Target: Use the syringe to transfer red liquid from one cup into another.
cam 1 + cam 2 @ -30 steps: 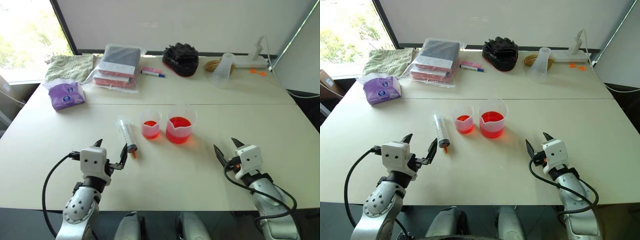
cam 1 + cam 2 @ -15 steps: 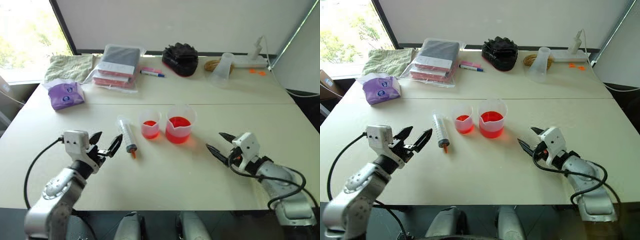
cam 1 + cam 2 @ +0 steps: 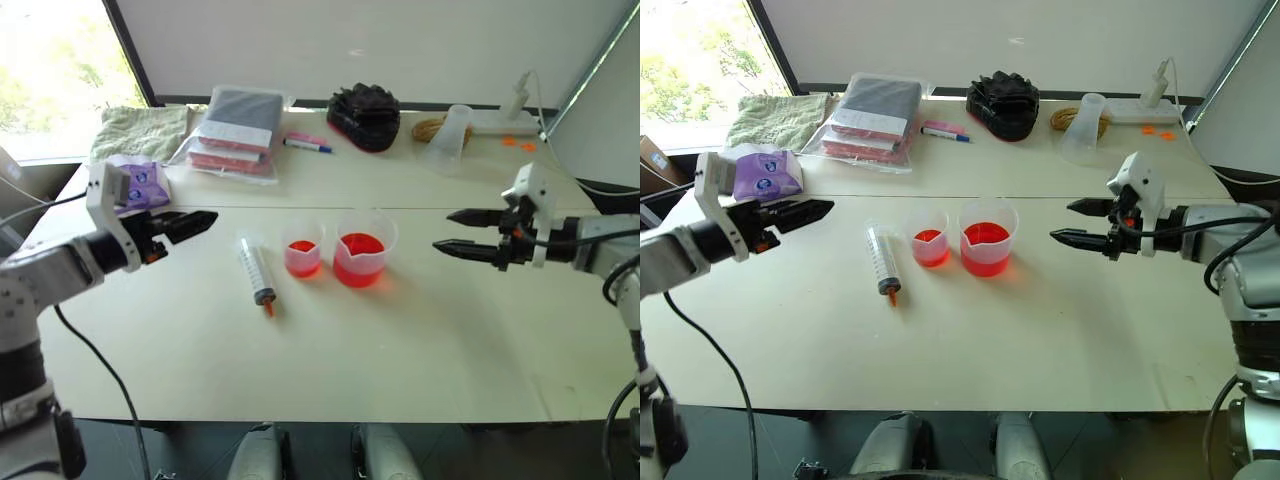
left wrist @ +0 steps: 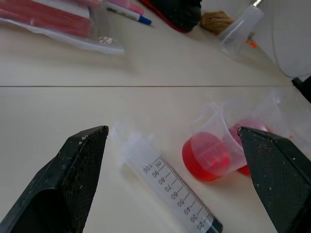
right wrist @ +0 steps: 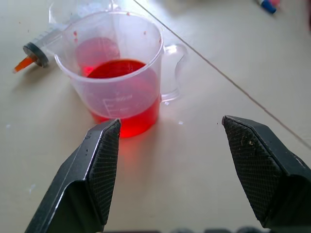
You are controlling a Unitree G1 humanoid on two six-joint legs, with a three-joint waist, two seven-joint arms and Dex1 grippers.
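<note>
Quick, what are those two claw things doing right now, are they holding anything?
Left gripper: open, holding nothing.
Right gripper: open, holding nothing.

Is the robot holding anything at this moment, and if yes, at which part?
Nothing is held. The left gripper and right gripper are both open and empty above the table. The syringe lies flat beside the two cups.

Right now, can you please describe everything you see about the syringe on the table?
The syringe is a large clear plastic barrel printed with dark volume markings, with a dark plunger seal near its orange tip. It looks empty. It lies flat on the white table, tip pointing toward the robot, beside the narrower cup on that cup's left and apart from it. Nothing touches it but the table; neither gripper holds it.
</note>
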